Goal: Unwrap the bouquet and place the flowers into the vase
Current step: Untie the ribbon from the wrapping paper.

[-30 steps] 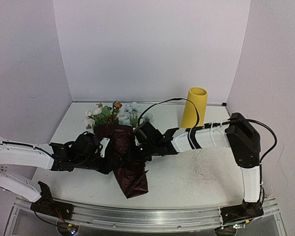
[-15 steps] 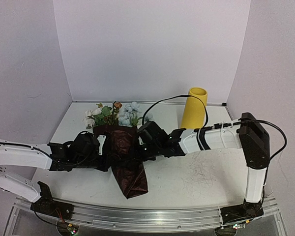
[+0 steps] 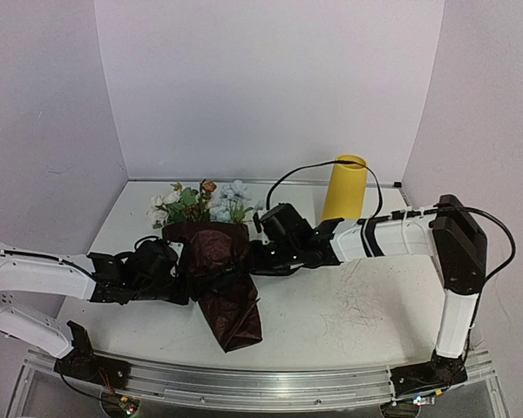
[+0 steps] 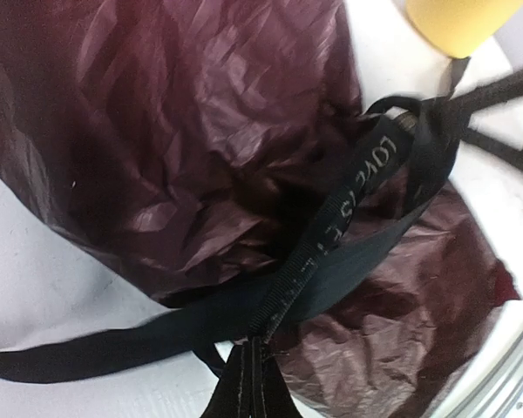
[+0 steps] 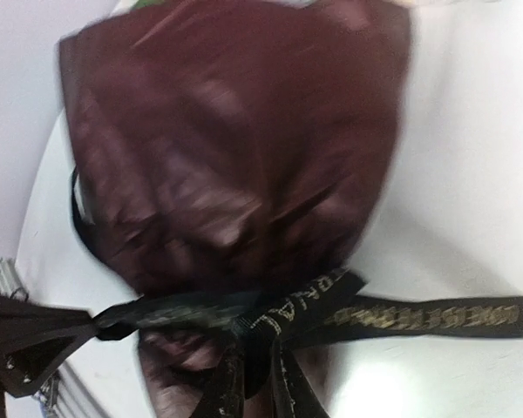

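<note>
The bouquet [image 3: 225, 292] lies on the table between my arms, its dark red crinkled wrap [image 4: 183, 131] pointing toward the front edge. The flowers [image 3: 200, 202], white, pale blue and peach, stick out at its far end. A black lettered ribbon [image 4: 353, 192] crosses the wrap. My left gripper [image 4: 251, 347] is shut on one part of the ribbon, at the wrap's left side [image 3: 181, 272]. My right gripper [image 5: 260, 353] is shut on another strand of the ribbon [image 5: 418, 315], at the wrap's right side [image 3: 254, 259]. The yellow vase [image 3: 344, 189] stands upright at the back right.
The white table [image 3: 366, 305] has scuff marks right of the bouquet. A metal rail [image 3: 244, 383] runs along the front edge. Purple walls close the back and sides. A black cable [image 3: 301, 170] arcs from the right arm past the vase.
My right arm has drawn back to the right, toward the vase, with the ribbon in its jaws, pulling the strand taut. The top of the wrap has shifted slightly. The left arm has barely moved.
</note>
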Tool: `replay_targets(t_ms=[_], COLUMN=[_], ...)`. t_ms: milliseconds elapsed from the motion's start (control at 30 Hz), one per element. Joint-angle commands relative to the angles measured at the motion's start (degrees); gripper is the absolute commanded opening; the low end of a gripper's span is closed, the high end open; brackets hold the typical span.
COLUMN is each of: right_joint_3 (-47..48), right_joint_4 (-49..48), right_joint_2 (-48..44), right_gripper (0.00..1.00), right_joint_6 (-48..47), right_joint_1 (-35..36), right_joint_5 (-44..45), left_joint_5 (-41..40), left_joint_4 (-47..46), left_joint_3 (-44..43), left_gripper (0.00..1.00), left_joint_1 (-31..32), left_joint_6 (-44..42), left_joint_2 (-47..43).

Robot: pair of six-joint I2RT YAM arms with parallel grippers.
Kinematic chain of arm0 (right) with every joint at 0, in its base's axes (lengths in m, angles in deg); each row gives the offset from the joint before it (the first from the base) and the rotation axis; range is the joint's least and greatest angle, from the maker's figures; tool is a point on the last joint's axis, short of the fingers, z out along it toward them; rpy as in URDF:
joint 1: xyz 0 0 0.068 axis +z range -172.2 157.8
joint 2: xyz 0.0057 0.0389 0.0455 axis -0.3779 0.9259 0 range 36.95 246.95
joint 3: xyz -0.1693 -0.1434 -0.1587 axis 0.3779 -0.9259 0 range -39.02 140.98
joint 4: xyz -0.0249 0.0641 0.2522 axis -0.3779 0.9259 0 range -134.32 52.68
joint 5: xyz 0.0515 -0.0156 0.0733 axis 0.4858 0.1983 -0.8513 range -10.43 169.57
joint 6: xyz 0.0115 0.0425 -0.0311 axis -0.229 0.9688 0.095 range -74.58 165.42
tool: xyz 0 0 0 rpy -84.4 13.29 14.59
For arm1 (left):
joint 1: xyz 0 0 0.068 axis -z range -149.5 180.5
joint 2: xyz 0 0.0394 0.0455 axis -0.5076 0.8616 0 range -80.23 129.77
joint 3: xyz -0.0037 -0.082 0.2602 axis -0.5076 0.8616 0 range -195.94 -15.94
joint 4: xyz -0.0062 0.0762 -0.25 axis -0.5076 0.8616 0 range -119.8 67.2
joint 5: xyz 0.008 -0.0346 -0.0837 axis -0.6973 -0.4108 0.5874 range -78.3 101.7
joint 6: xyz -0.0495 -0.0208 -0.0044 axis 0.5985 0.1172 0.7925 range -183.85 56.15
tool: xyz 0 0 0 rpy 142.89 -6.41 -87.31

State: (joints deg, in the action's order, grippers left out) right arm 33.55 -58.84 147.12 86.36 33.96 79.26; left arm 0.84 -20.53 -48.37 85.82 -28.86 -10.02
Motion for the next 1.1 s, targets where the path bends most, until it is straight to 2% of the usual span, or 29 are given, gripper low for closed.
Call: replay_targets(t_ms=[0, 267, 300, 333, 433, 500, 833, 1067], right_joint_3=[-0.7, -1.3, -1.5, -1.7, -1.8, -1.0, 0.8, 2.4], right_joint_4=[2.3, 2.3, 2.3, 2.2, 1.6, 1.7, 3.6, 3.2], right_joint_2=[-4.2, -5.2, -5.4, -5.6, -5.9, -5.6, -5.1, -4.4], right_gripper=[0.15, 0.15, 0.18, 0.24, 0.50, 0.58, 0.61, 0.63], right_joint_6=[-4.4, -4.7, -4.8, -5.0, -6.5, -6.5, -0.5, 0.9], right_joint_1=[-1.9, -2.0, -2.0, -1.9, -1.8, -1.1, 4.1, 6.3], right_joint_5=[1.3, -0.5, -0.6, -0.9, -3.3, -4.2, -0.3, -1.2], left_joint_5=[-1.6, -2.7, -2.8, -2.8, -2.6, -2.4, -1.7, -1.0], left_joint_4=[2.5, 2.5, 2.5, 2.5, 2.5, 2.4, 1.7, 1.4], left_joint_3=[-1.0, -1.9, -1.9, -1.9, -1.6, -1.6, -2.0, -2.8], left_gripper=[0.00, 0.00, 0.00, 0.00, 0.00, 0.00, 0.00, 0.00], left_joint_1=[-0.1, -0.1, -0.1, -0.1, -0.1, -0.1, -0.1, -0.1], left_joint_6=[-0.6, 0.0, 0.1, 0.2, 0.4, 0.4, -0.1, -0.9], left_joint_2=[1.2, 3.0, 3.0, 2.9, 2.1, 1.5, 0.7, 3.3])
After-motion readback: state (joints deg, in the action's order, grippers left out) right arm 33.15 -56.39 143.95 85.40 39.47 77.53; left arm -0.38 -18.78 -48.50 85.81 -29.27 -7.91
